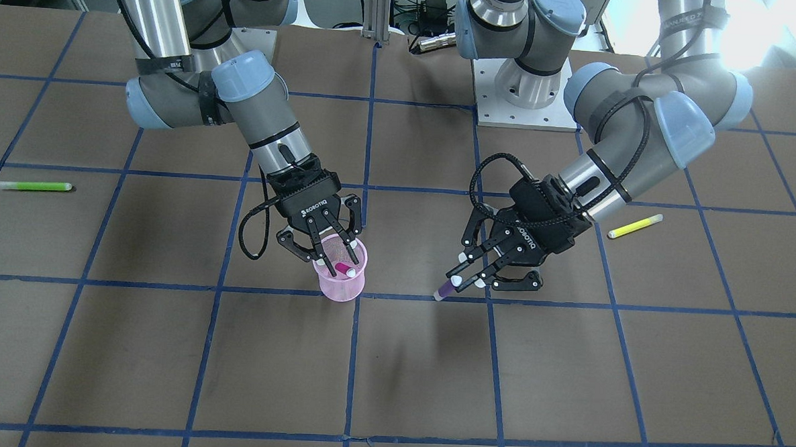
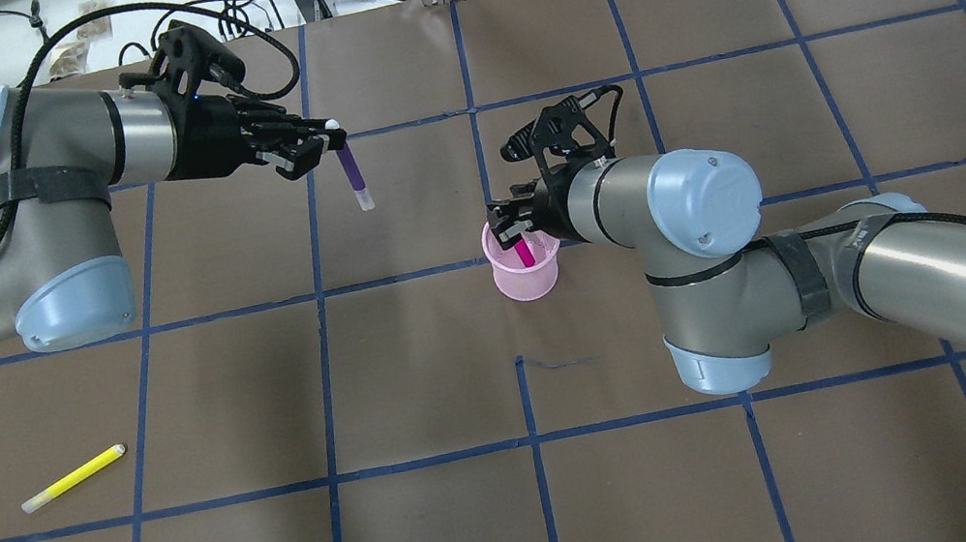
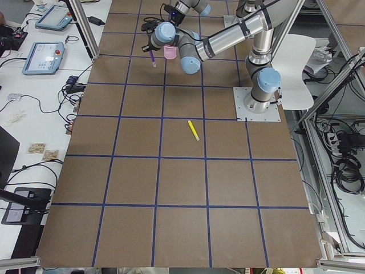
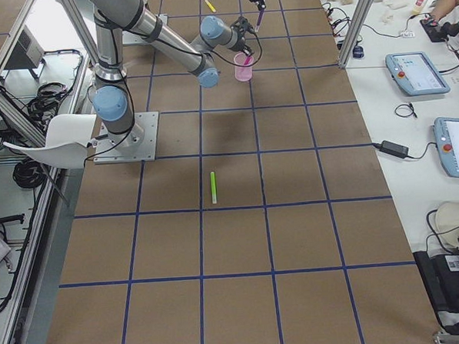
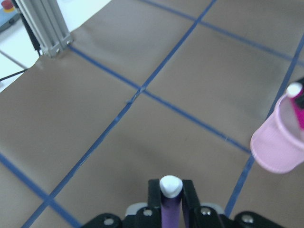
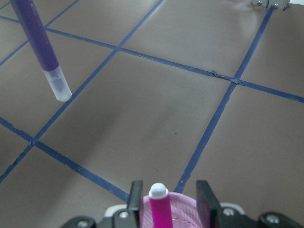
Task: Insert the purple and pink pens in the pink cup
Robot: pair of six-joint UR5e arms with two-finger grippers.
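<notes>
The pink mesh cup (image 1: 341, 285) stands on the brown table near the middle, and it also shows in the overhead view (image 2: 526, 275). The pink pen (image 1: 342, 269) stands inside it, tilted, white cap up. My right gripper (image 1: 339, 258) hovers over the cup's rim, open. In the right wrist view its fingers (image 6: 204, 192) flank the pink pen (image 6: 159, 209) without touching it. My left gripper (image 2: 328, 138) is shut on the purple pen (image 2: 352, 175). It holds the pen, hanging tip down, above the table off to the cup's side (image 1: 447, 287).
A yellow pen (image 2: 73, 478) lies on the table near the left arm's side. A green pen (image 1: 33, 185) lies far out on the right arm's side. Blue tape lines grid the brown table. Cables and a metal post sit along the table's far edge.
</notes>
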